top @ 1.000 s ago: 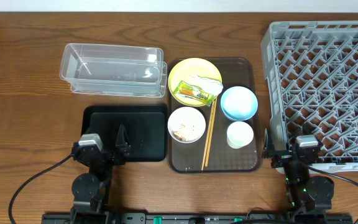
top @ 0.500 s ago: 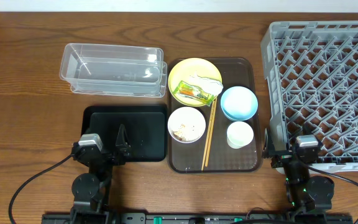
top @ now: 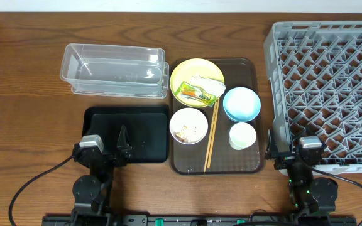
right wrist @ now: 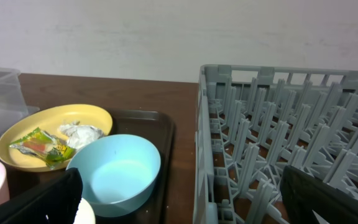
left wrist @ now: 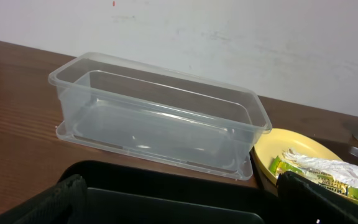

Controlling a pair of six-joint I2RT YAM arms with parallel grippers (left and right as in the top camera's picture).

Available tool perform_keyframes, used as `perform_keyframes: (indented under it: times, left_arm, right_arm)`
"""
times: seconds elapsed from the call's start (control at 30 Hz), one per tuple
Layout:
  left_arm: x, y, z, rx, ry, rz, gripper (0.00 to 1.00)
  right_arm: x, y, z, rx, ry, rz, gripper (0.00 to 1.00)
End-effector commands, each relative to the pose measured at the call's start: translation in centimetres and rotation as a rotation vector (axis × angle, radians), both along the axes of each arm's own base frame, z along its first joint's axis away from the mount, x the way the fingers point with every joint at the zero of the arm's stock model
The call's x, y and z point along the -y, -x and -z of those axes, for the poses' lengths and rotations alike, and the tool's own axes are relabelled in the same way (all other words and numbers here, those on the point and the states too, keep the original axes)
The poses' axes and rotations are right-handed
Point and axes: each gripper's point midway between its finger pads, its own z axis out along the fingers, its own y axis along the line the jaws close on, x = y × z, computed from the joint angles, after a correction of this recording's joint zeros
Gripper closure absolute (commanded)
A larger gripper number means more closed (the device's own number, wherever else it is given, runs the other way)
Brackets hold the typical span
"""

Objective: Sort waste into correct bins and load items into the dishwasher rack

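Glossy clear rectangular tub (top: 115, 70) upper left; latticed grey dishwasher rack (top: 329, 81) cut off at right; left claw (left wrist: 179, 208), right claw (right wrist: 182, 199) spread wide.

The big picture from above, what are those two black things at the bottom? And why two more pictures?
Those are two robot arms, the left arm and the right arm; each ends in jaws that pinch things. One camera looks down from above; a small camera rides on each wrist, showing what that arm faces. On the wooden table sit a clear tub, a black tray, a grey rack and a brown tray. The brown tray carries a yellow plate with a wrapper and crumpled paper, a blue bowl, a white bowl with food scraps, a white cup and chopsticks. Both jaws are open and hold nothing.
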Motion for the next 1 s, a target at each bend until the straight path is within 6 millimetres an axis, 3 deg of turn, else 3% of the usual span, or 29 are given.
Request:
perform_keyframes:
  times: [0.0, 0.6, 0.8, 0.97]
  left_arm:
    - [-0.2, -0.1, 2.0, -0.047, -0.011, -0.007, 0.00]
    - [-0.2, -0.1, 2.0, -0.047, -0.011, -0.007, 0.00]
    - [-0.2, 0.1, 0.7, -0.044, -0.010, -0.007, 0.00]
    - [-0.2, 0.3, -0.5, -0.147, -0.020, -0.007, 0.00]
  right_arm:
    - [-0.2, 0.0, 0.1, -0.002, 0.011, -0.007, 0.01]
    - [0.1, 0.0, 0.0, -0.003, 0.012, 0.008, 0.01]
    - [0.5, 0.2, -1.4, -0.001, 0.005, 0.033, 0.01]
    - [0.9, 0.5, -3.2, -0.075, -0.001, 0.057, 0.01]
